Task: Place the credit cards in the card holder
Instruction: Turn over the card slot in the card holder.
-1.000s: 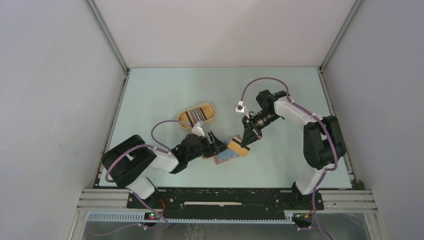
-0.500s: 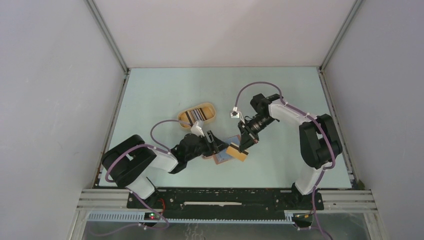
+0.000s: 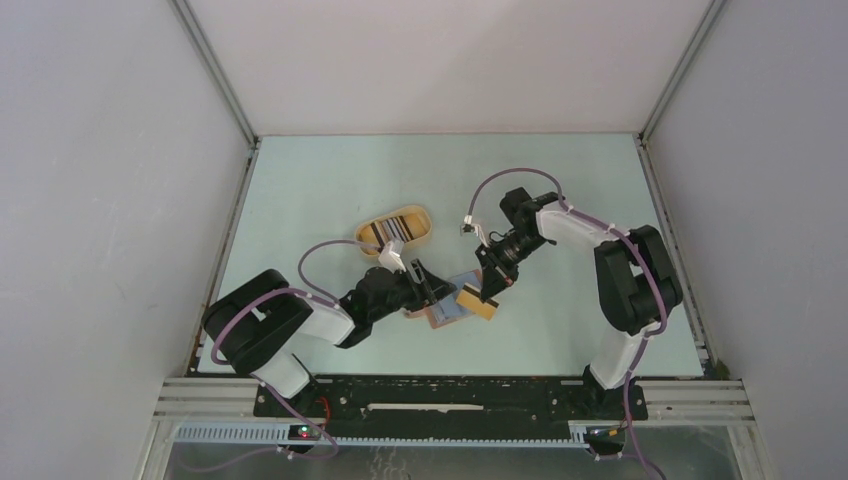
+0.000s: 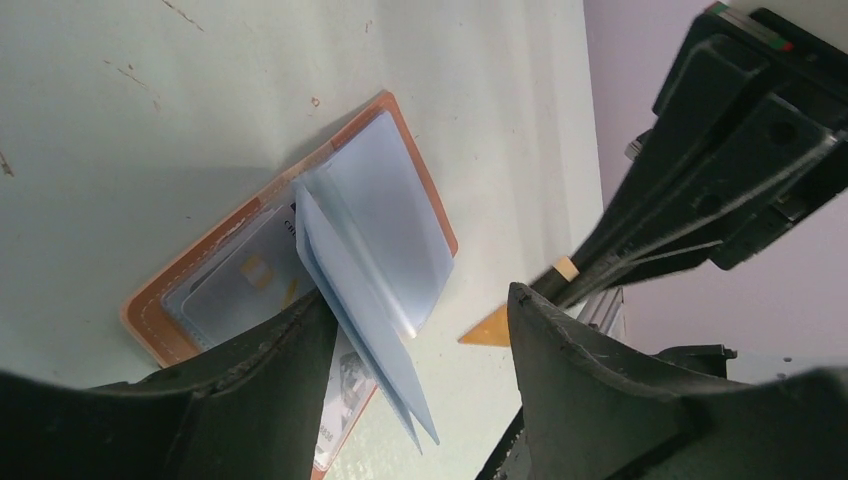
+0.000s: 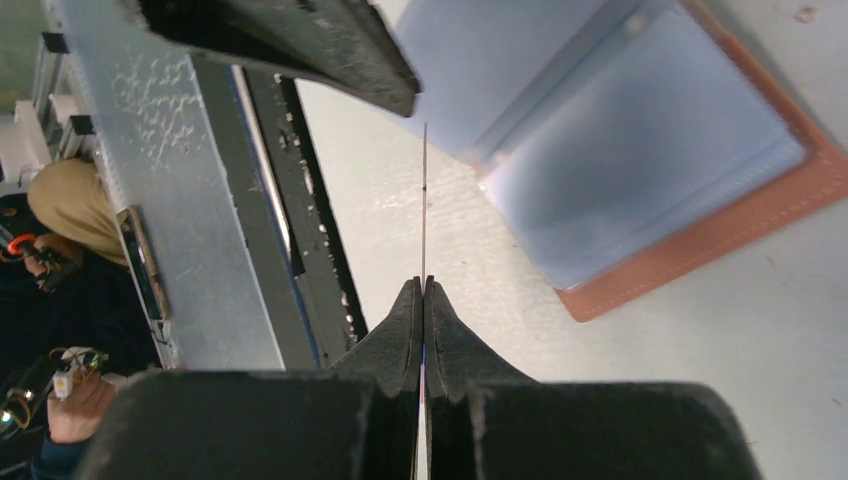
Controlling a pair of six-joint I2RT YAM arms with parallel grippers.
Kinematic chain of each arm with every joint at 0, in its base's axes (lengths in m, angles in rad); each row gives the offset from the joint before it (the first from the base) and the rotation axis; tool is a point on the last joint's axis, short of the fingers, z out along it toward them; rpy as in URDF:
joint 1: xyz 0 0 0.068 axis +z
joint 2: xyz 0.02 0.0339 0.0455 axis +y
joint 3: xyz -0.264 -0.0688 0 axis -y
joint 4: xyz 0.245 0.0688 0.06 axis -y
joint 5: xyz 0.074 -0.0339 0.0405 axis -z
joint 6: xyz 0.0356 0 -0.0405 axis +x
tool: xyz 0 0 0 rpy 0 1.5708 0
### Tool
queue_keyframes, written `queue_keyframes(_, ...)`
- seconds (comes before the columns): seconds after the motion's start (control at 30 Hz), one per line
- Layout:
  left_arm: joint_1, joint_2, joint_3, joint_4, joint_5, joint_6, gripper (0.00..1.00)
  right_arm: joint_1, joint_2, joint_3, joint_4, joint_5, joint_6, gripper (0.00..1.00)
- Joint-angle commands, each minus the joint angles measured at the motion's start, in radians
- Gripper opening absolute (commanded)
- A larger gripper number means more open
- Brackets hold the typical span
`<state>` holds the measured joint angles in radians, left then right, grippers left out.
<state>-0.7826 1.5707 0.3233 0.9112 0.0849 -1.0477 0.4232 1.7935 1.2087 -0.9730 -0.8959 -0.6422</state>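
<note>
We are watching the right gripper, which has moved closer to the card holder; it is pinching an orange card just beside it. The left gripper is standing spread over the holder's clear sleeves. We are finding the stored cards' print unreadable.

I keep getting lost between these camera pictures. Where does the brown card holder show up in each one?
Top external: the card holder lies open just below the picture's centre.
Left wrist: it fills the middle of the picture, opened towards the camera.
Right wrist: it sits in the upper right corner.
Shared landmark: the orange card pinched in the right gripper, right beside the holder, seen edge-on in the right wrist view.
</note>
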Motion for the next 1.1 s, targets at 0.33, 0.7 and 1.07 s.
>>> queue_keyframes(0.33, 0.011, -0.005, -0.067, 0.149, 0.009, -0.015, 0.68, -0.032, 0.003, -0.001, 0.005, -0.068, -0.004, 0.00)
queue_keyframes(0.7, 0.032, 0.057, -0.106, 0.321, 0.035, -0.056, 0.68, 0.019, -0.167, -0.079, 0.080, -0.024, -0.075, 0.00)
queue_keyframes(1.07, 0.035, 0.072, -0.105, 0.346, 0.048, -0.055, 0.66, 0.164, -0.302, -0.182, 0.265, 0.179, -0.036, 0.00)
